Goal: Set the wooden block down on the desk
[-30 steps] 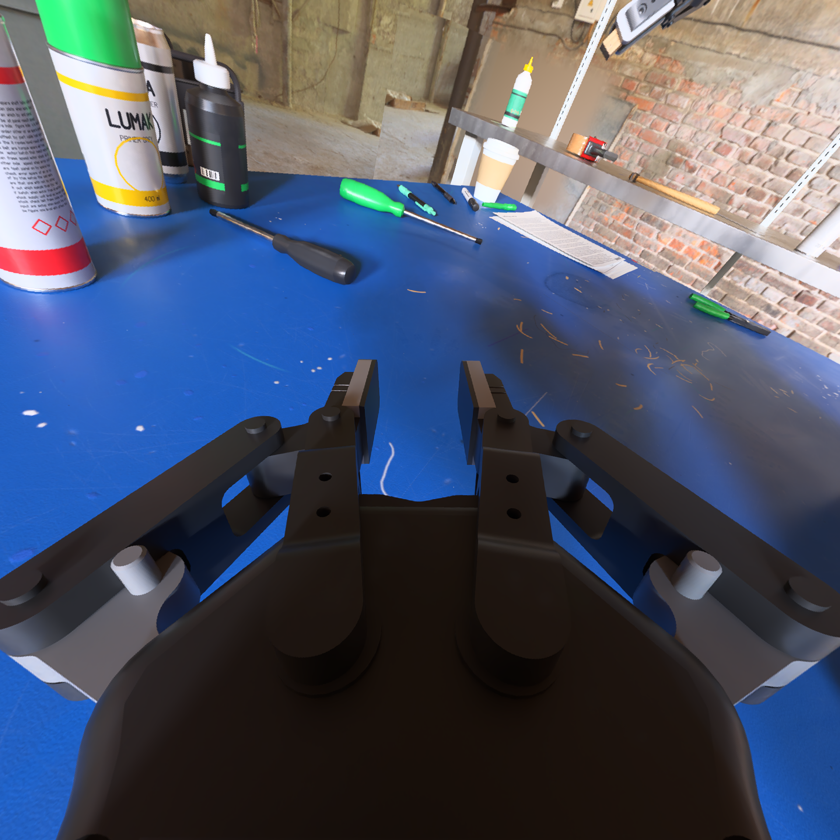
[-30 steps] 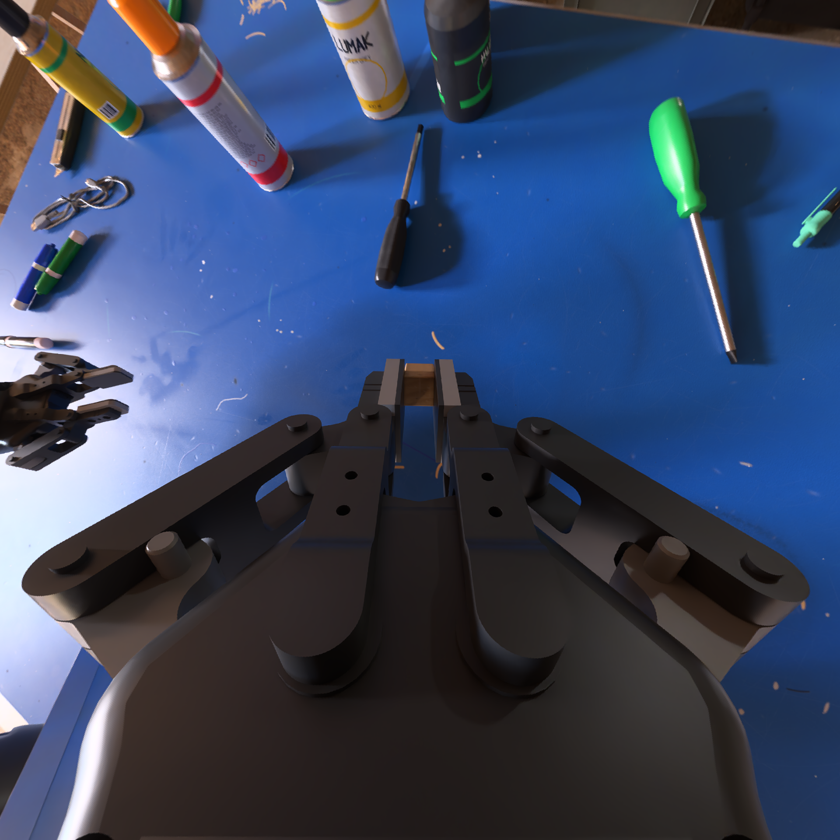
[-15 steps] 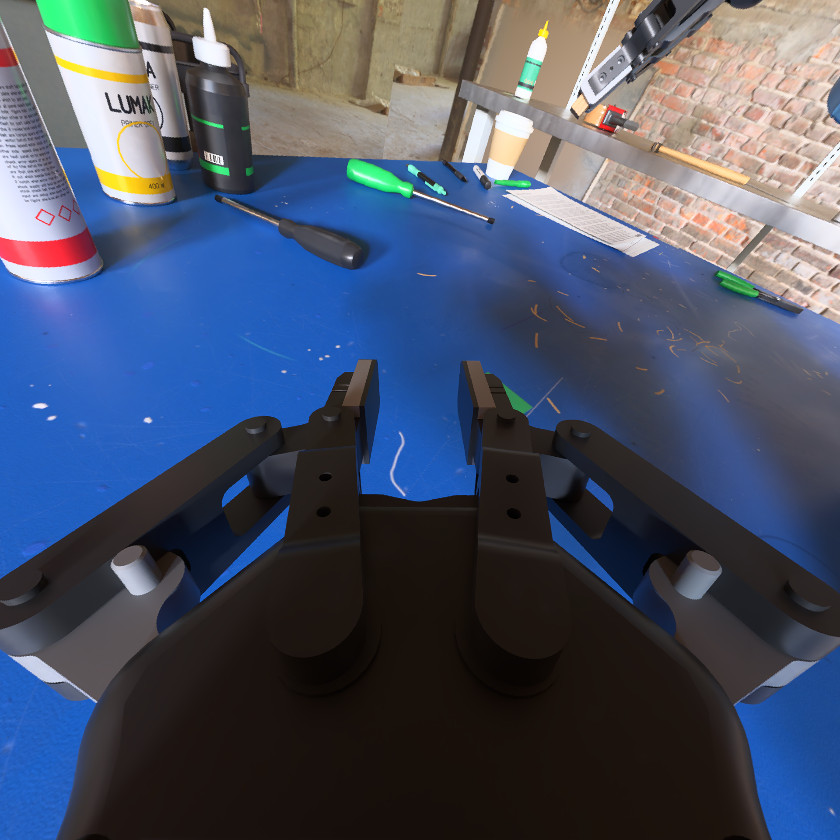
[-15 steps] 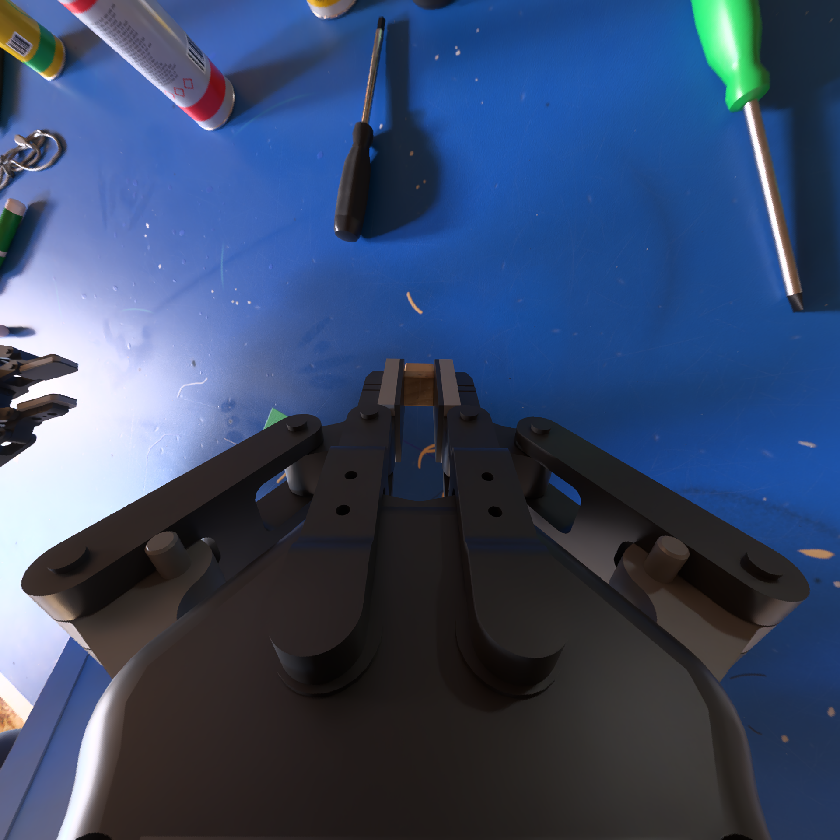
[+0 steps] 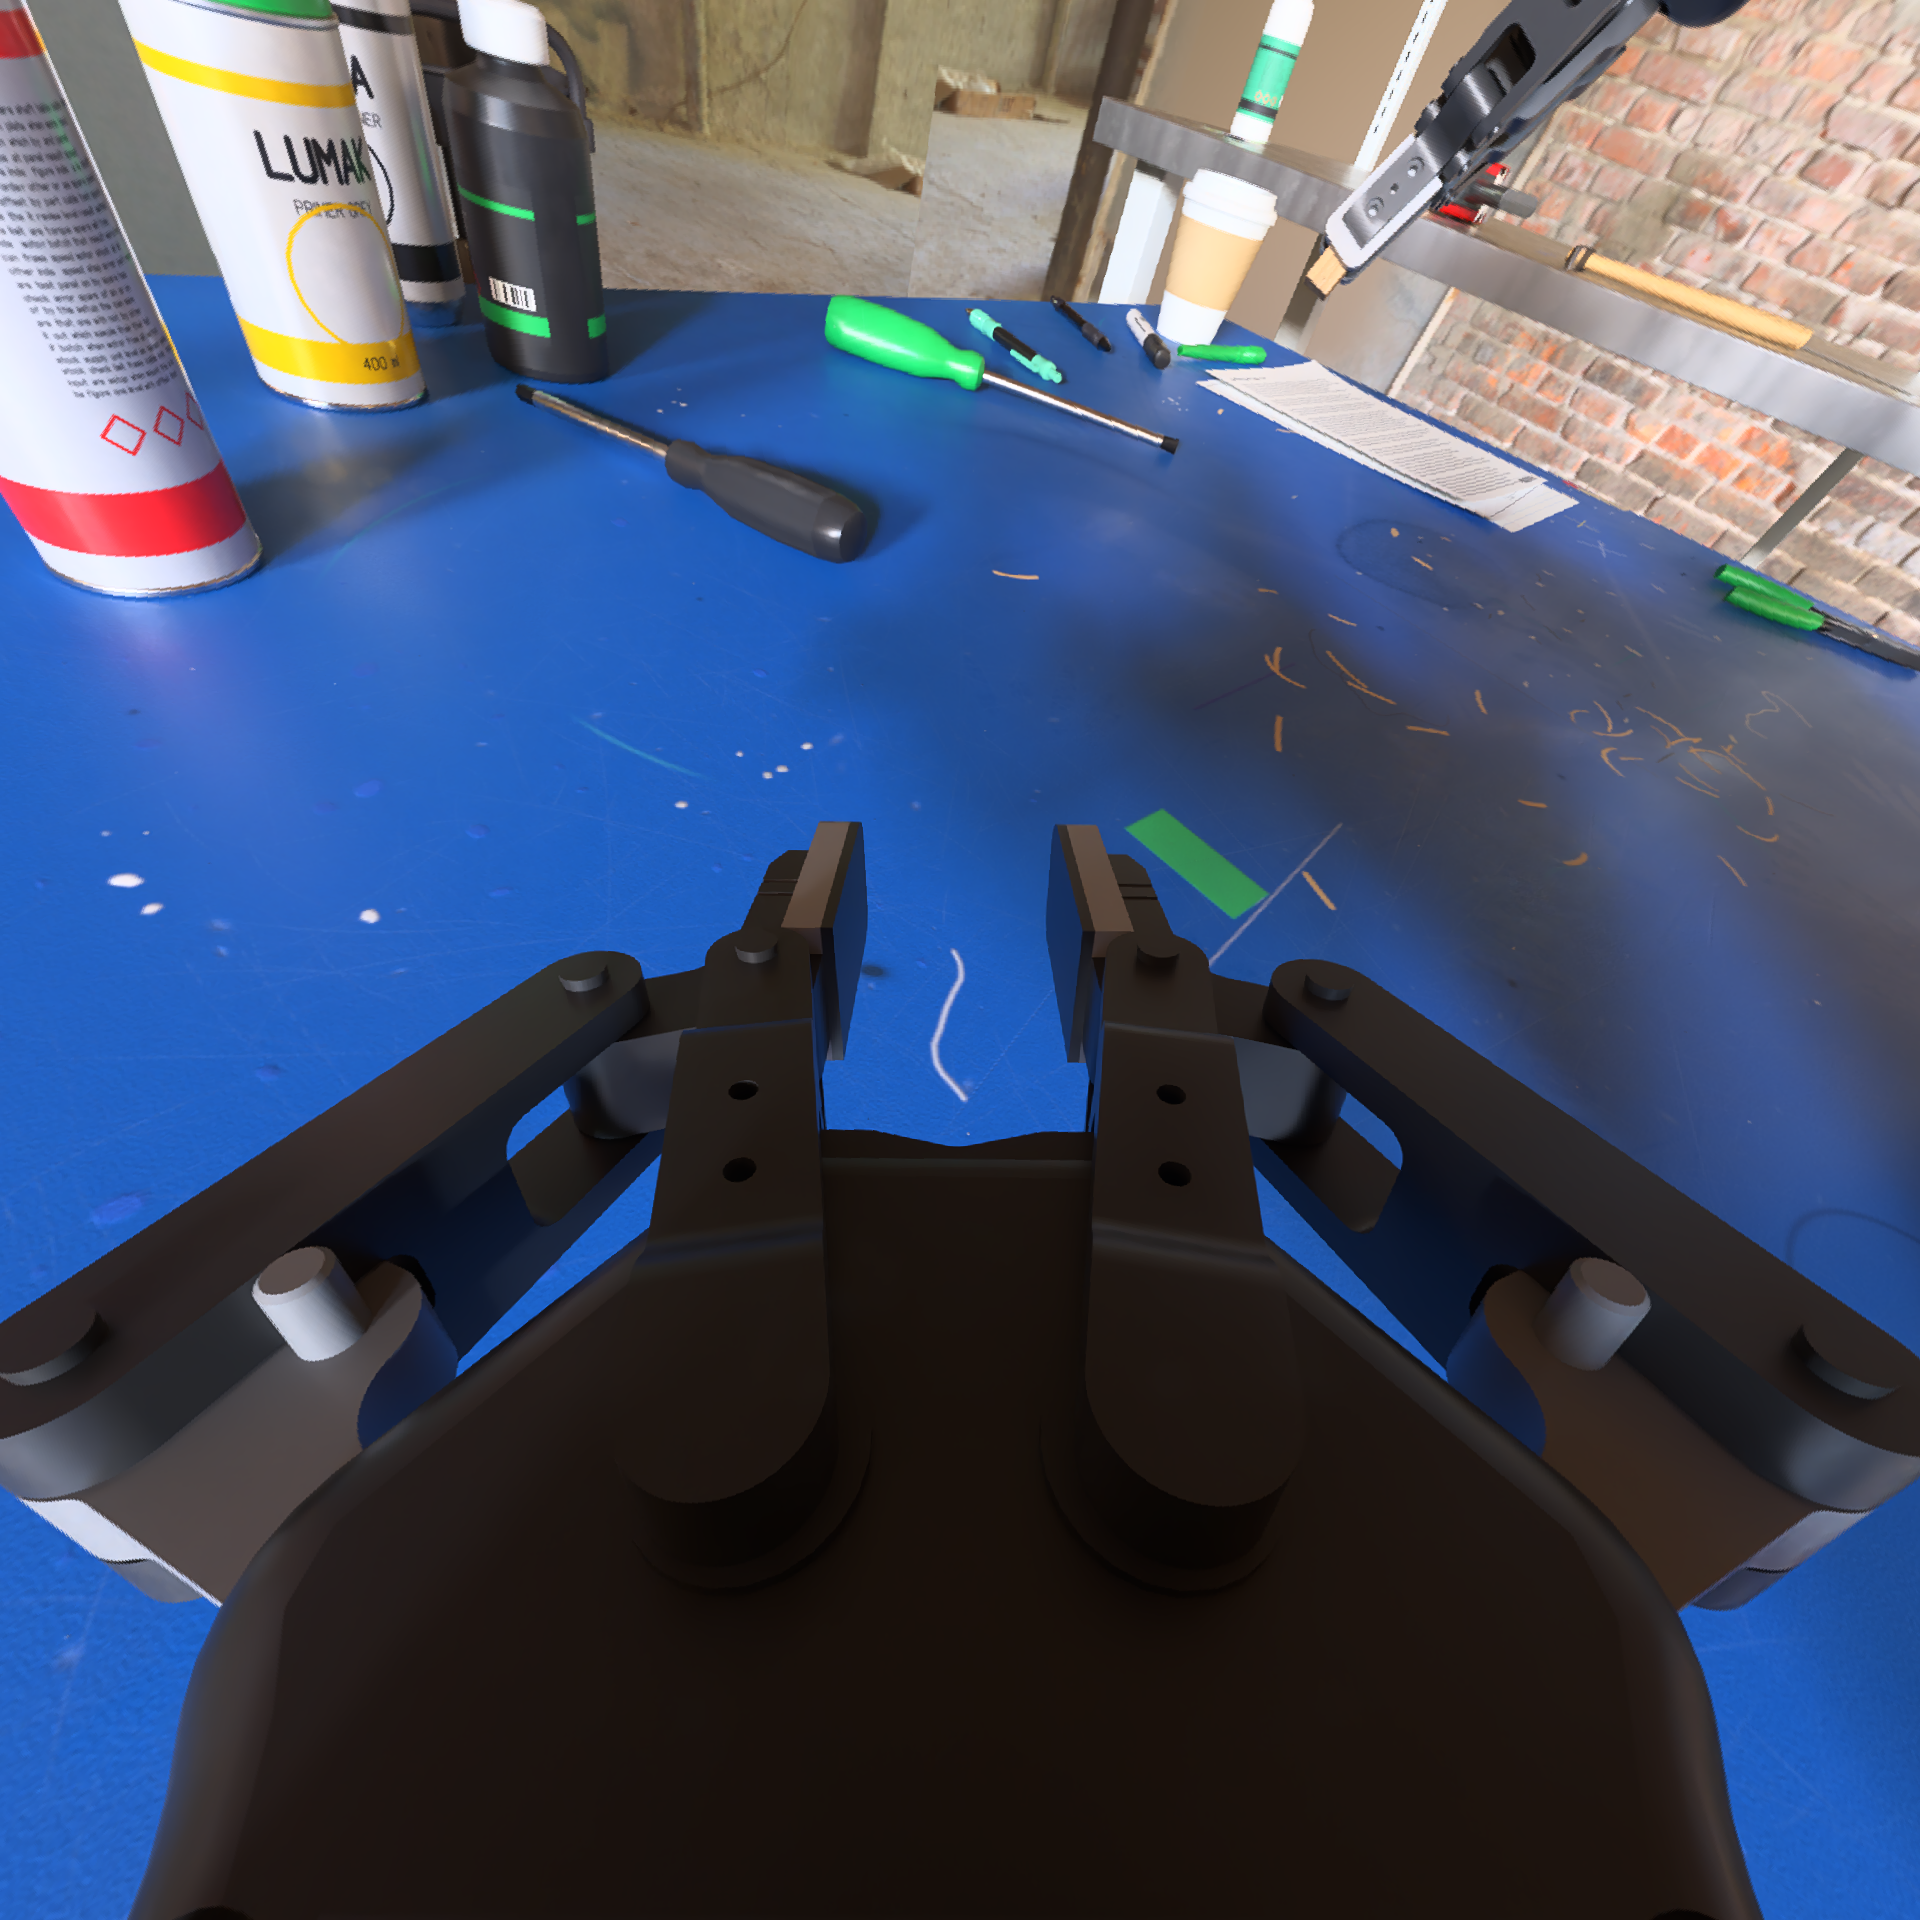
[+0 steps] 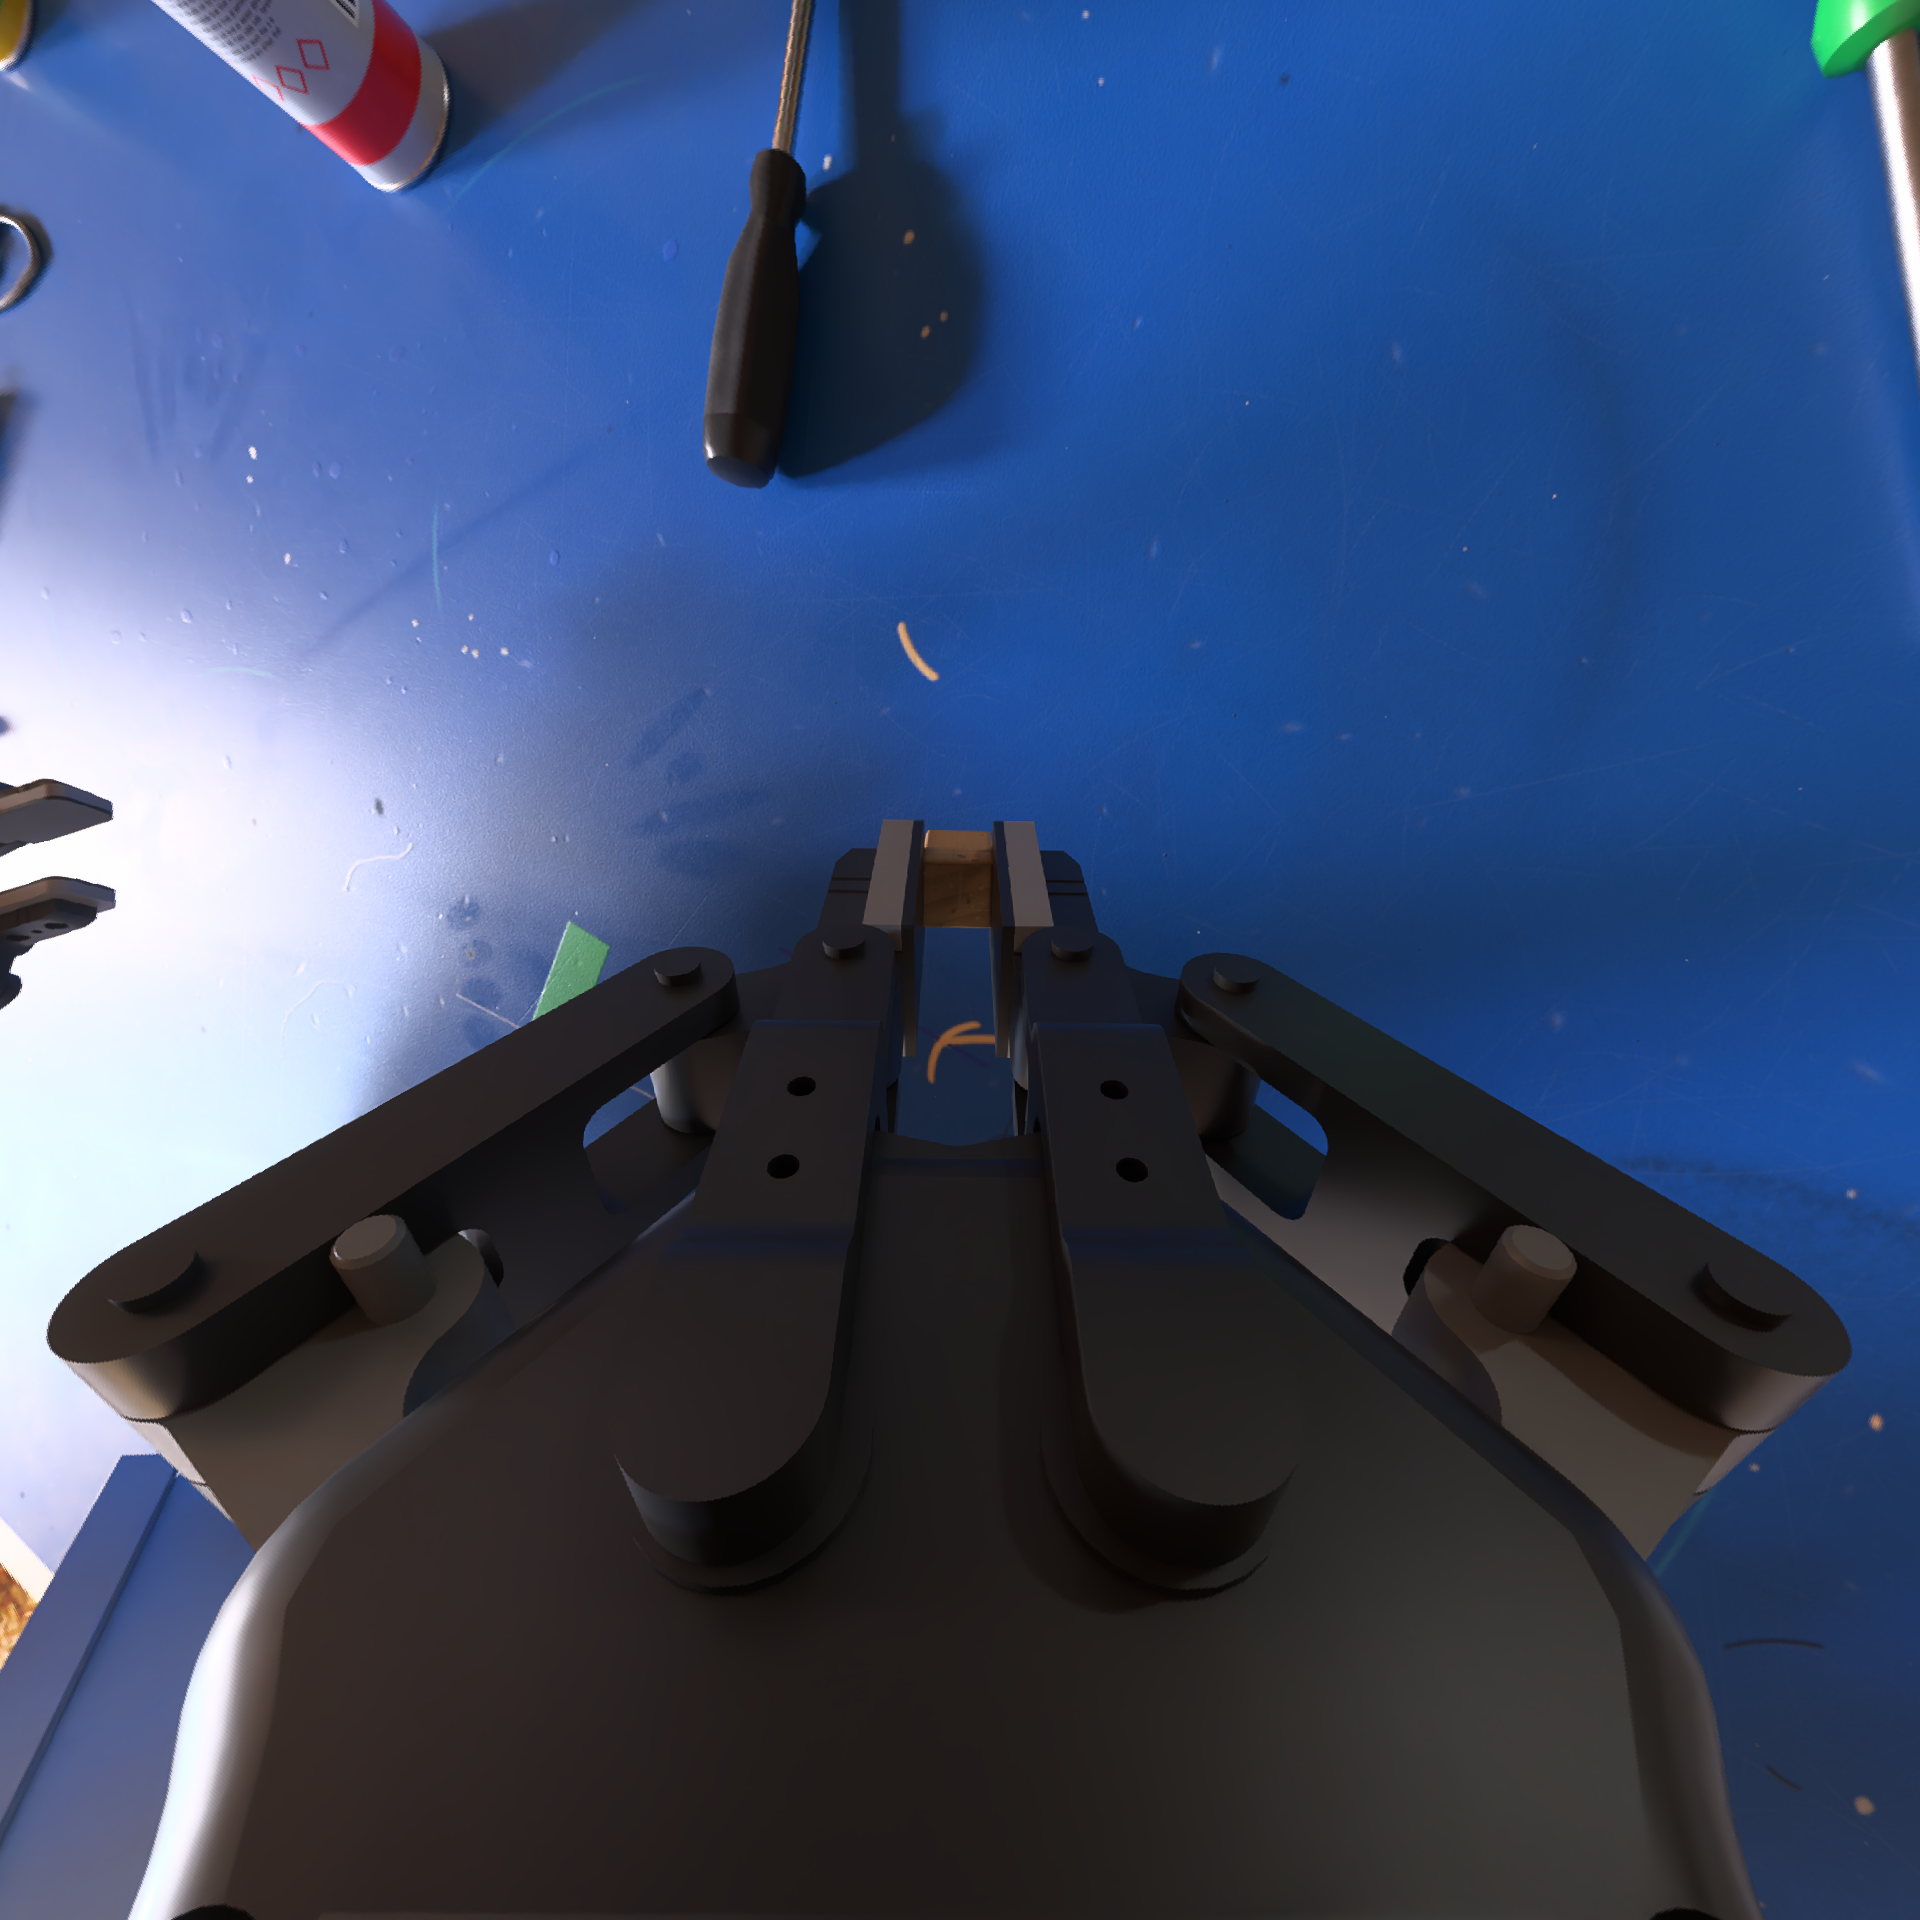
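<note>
Two screwdrivers (image 5: 774,488) (image 5: 920,348) on the table (image 5: 416,727), three cans (image 5: 301,197) (image 5: 94,343) (image 5: 400,156), one black bottle (image 5: 535,239), one paper cup (image 5: 1210,249), one wooden block (image 6: 958,883).

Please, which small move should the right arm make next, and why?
Probably lower further: the right tool is shut on the wooden block, held above a bare patch of the blue desk, apart from the black screwdriver.

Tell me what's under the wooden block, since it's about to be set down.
The right gripper holds the wooden block above bare blue desk. A curled shaving lies near. The spot directly beneath is hidden.
</note>
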Motion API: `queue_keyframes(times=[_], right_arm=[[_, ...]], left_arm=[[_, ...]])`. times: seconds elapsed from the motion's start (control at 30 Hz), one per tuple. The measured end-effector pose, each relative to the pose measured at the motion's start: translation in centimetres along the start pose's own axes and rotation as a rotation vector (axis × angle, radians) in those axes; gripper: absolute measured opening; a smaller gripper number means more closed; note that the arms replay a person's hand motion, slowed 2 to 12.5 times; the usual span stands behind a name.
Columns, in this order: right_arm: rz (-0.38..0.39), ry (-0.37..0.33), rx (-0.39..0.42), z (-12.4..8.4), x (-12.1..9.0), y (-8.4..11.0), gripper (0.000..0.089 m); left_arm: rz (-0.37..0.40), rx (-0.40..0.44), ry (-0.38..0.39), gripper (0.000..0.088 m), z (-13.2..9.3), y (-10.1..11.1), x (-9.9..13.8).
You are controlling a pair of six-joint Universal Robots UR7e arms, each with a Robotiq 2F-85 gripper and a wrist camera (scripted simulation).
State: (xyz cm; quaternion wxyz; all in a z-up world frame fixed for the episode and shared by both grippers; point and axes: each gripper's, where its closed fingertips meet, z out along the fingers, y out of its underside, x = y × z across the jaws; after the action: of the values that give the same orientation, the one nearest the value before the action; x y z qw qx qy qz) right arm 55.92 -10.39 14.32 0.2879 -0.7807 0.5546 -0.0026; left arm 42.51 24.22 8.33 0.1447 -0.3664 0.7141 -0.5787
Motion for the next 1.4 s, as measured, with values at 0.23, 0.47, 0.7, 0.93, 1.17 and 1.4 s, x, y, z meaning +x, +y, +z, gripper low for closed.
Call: queue_keyframes(times=[0.23,0.47,0.7,0.93,1.17,1.4], right_arm=[[-0.001,0.001,-0.028,1.1,0.6,0.4,0.0115],[-0.005,0.01,-0.047,1.8,1.1,0.7,0.0115],[-0.001,-0.002,-0.049,2.3,1.4,0.8,0.0115],[0.005,-0.003,-0.052,2.5,1.8,1.0,0.0115],[0.016,-0.01,-0.054,2.7,2.1,1.0,0.0115],[0.024,-0.016,-0.051,2.7,2.3,1.0,0.0115]], left_arm=[[0.008,-0.013,-0.022,0.0322,0.0,0.2,-0.4],[0.024,-0.017,-0.037,0.0322,0.0,0.3,-0.6],[0.034,-0.023,-0.038,0.0323,0.1,0.3,-0.5],[0.048,-0.029,-0.039,0.0325,0.2,0.4,-0.3],[0.066,-0.038,-0.044,0.0325,0.2,0.5,-0.2],[0.076,-0.04,-0.045,0.0326,0.3,0.5,-0.1]])
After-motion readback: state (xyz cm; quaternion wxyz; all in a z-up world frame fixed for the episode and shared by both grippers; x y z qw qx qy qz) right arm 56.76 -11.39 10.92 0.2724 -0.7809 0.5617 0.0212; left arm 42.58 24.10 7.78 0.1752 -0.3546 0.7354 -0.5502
